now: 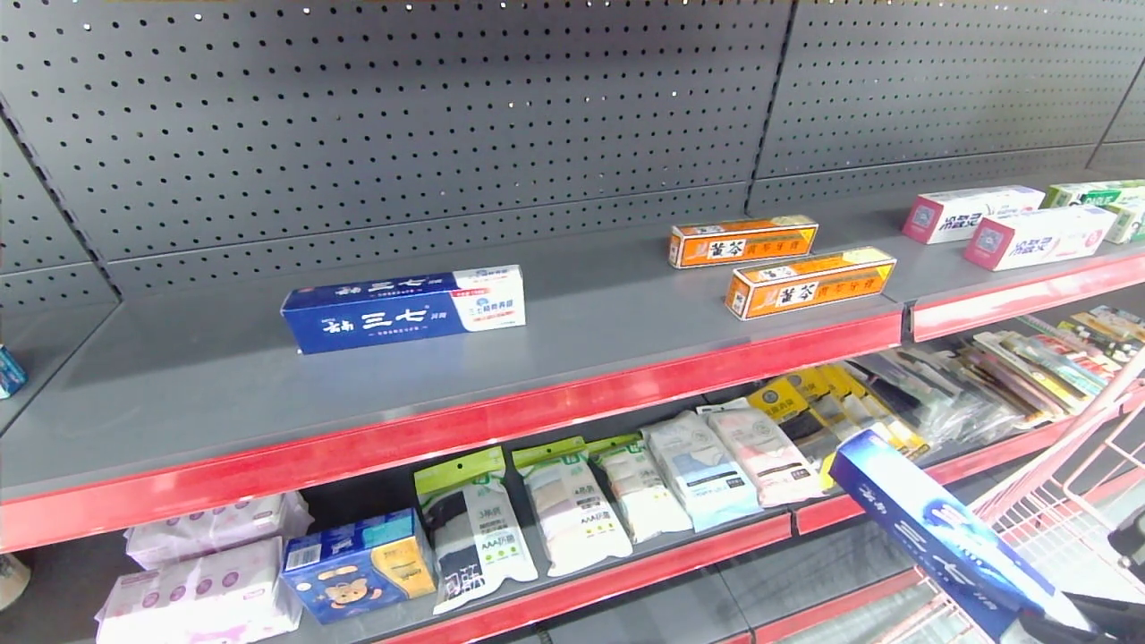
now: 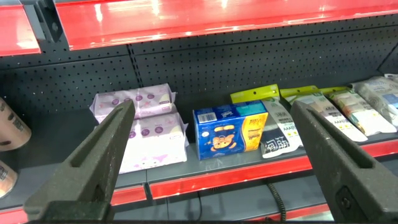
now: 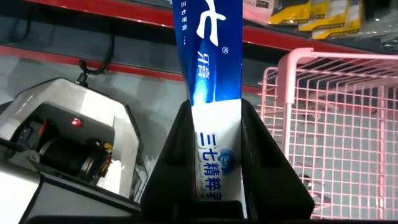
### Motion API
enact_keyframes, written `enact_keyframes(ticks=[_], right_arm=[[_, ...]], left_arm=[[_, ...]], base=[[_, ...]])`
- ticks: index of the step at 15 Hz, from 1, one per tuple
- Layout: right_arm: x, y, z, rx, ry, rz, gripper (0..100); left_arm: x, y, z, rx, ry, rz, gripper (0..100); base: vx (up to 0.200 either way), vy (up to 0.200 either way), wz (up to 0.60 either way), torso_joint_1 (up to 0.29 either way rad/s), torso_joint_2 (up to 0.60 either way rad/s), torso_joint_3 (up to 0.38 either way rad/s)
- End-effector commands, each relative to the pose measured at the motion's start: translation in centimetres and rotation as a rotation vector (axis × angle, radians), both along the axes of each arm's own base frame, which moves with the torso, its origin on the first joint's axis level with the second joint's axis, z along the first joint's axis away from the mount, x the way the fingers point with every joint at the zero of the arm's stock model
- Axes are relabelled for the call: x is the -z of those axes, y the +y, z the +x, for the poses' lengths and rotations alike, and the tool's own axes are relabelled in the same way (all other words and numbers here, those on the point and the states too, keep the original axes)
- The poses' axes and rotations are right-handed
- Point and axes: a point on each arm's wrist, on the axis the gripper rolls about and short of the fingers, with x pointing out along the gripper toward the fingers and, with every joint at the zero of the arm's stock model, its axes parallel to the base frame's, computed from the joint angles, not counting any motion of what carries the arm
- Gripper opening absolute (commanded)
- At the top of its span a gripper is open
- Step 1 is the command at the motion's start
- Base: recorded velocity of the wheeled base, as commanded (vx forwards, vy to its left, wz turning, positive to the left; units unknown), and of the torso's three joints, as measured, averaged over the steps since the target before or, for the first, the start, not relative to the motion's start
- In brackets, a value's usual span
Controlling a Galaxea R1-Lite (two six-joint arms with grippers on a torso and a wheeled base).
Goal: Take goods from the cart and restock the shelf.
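my right gripper [image 3: 214, 109]: squeezed tight on the blue box [image 1: 939, 537] | box: low, next to the cart [image 3: 336, 55], long side points to 10 o'clock | top shelf [image 1: 581, 322], next to twin box [image 1: 402, 309]: up at 10 o'clock from me | my left gripper [image 2: 211, 109]: wide apart, holds nothing

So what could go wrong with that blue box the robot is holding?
The right gripper holds the blue toothpaste box by one end, so it might tilt or slip. Its long free end could bump the pink cart beside it, or the shelf's red edge on the way up.
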Motion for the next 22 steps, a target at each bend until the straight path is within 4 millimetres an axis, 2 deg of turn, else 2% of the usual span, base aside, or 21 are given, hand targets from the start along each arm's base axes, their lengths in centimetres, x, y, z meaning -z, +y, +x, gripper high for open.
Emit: enact_keyframes(ticks=[1, 12, 22], right_arm=[[-0.11, 0.00, 0.00, 0.002, -0.006, -0.001, 0], [0.03, 0.01, 0.29, -0.005, 0.013, -0.009, 0], [0.11, 0.01, 0.69, -0.006, 0.031, -0.010, 0]], left_arm=[[0.00, 0.00, 0.00, -0.001, 0.000, 0.000, 100], [0.00, 0.00, 0.00, -0.001, 0.000, 0.000, 100], [0.00, 0.00, 0.00, -0.001, 0.000, 0.000, 100]], base=[[0.000, 0.000, 0.00, 0.000, 0.00, 0.000], [0.000, 0.000, 0.00, 0.008, -0.01, -0.010], [0.000, 0.000, 0.00, 0.224, -0.48, -0.264]])
